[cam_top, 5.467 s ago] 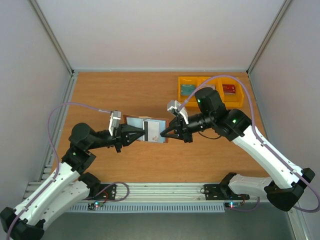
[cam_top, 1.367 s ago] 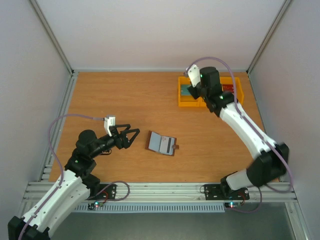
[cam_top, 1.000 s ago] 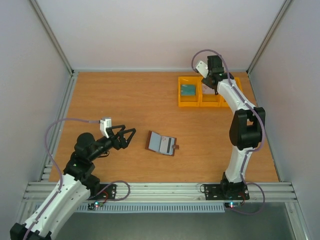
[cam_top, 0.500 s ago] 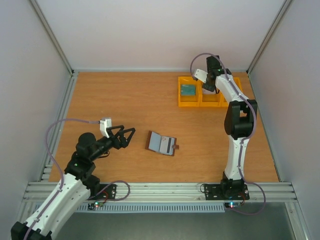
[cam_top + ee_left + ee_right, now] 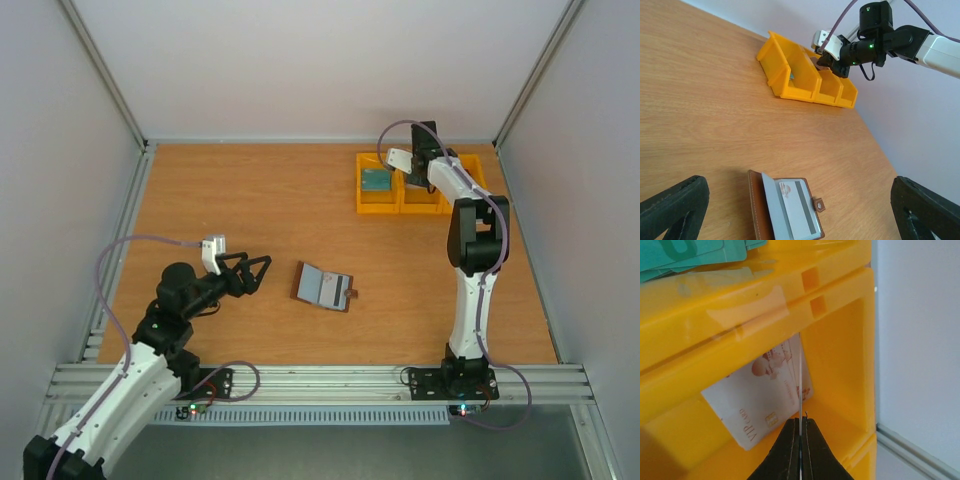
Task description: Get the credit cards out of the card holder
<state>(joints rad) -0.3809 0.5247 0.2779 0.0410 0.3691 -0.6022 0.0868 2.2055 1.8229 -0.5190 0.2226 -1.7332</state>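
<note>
The card holder [image 5: 325, 287] is a small brown leather wallet lying open on the table, and a whitish-grey credit card [image 5: 799, 209] shows in its blue-grey lining. My left gripper [image 5: 256, 268] hovers to its left, open and holding nothing, its fingers [image 5: 675, 205] wide apart. At the back right, my right gripper [image 5: 800, 419] is shut on a thin credit card [image 5: 800, 380] seen edge-on. It holds this card inside the middle yellow bin [image 5: 840, 355], over a whitish card [image 5: 757, 402] lying there. Teal cards [image 5: 376, 180] lie in the left bin.
A row of yellow bins [image 5: 420, 192] stands at the back right of the wooden table. The right arm [image 5: 475, 250] stretches up along the right side. Grey walls and metal rails enclose the table.
The right gripper has moved far across the table and down to the middle bin, still gripping its card. The left arm and the card holder have moved too, and the left gripper has opened.
</note>
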